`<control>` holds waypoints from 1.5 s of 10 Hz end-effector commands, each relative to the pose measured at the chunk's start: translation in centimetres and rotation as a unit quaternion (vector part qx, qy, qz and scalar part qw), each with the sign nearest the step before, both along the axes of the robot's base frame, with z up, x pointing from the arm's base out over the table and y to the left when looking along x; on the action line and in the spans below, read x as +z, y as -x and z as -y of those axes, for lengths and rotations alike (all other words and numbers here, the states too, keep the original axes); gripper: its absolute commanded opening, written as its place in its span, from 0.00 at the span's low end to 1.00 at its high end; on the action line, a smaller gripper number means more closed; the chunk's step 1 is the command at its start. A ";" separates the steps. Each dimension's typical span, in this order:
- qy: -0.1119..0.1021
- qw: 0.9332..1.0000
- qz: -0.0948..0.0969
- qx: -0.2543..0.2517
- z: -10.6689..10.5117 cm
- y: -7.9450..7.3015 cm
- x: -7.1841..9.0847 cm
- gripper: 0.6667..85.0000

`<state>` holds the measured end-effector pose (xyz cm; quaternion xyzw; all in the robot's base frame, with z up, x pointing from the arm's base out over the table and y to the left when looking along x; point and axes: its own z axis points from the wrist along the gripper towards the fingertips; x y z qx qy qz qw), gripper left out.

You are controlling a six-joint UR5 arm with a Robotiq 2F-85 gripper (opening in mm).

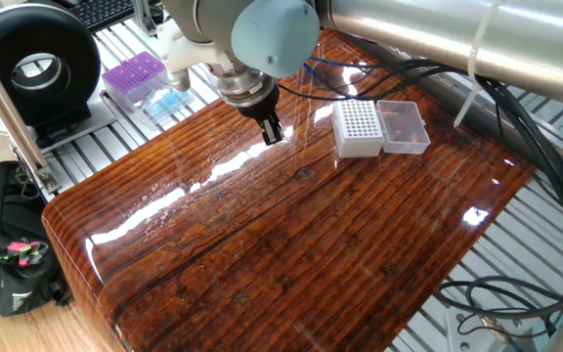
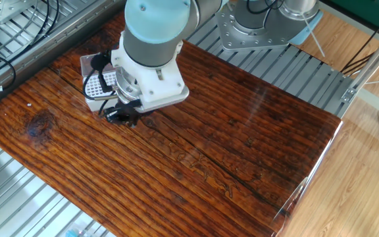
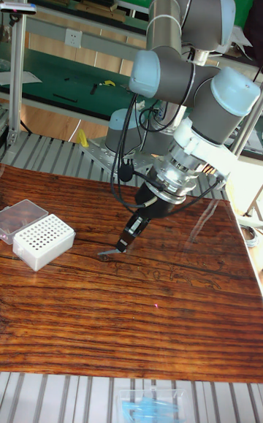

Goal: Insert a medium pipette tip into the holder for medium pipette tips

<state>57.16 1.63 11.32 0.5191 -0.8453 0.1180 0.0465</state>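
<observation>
In the tall view, your white tip box point(image 3: 42, 241) sits at the bench's point(image 3: 146, 335) left. To its right, your claw point(image 3: 122, 246) pinches the tip point(image 3: 107, 253) low. You're mid-carry; next, stand it upright above a hole.

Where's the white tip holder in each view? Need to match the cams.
One fixed view: the white tip holder sits upper centre-right on the table, clear lid open to its right.
The other fixed view: upper left, mostly hidden behind the arm's wrist; only part of the hole grid shows.
Tall fixed view: left edge, mid-height.
Shared landmark: the hand, low over the wood beside the holder.
</observation>
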 end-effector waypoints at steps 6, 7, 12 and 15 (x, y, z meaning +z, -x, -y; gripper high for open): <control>0.050 0.988 0.066 -0.132 2.8 -1.3 1.2 0.00; 0.038 0.989 0.066 -0.130 2.2 -1.4 1.0 0.00; -0.061 0.993 0.037 -0.096 1.3 -4.5 7.1 0.00; -0.147 0.988 0.039 -0.040 4.4 -6.5 12.2 0.00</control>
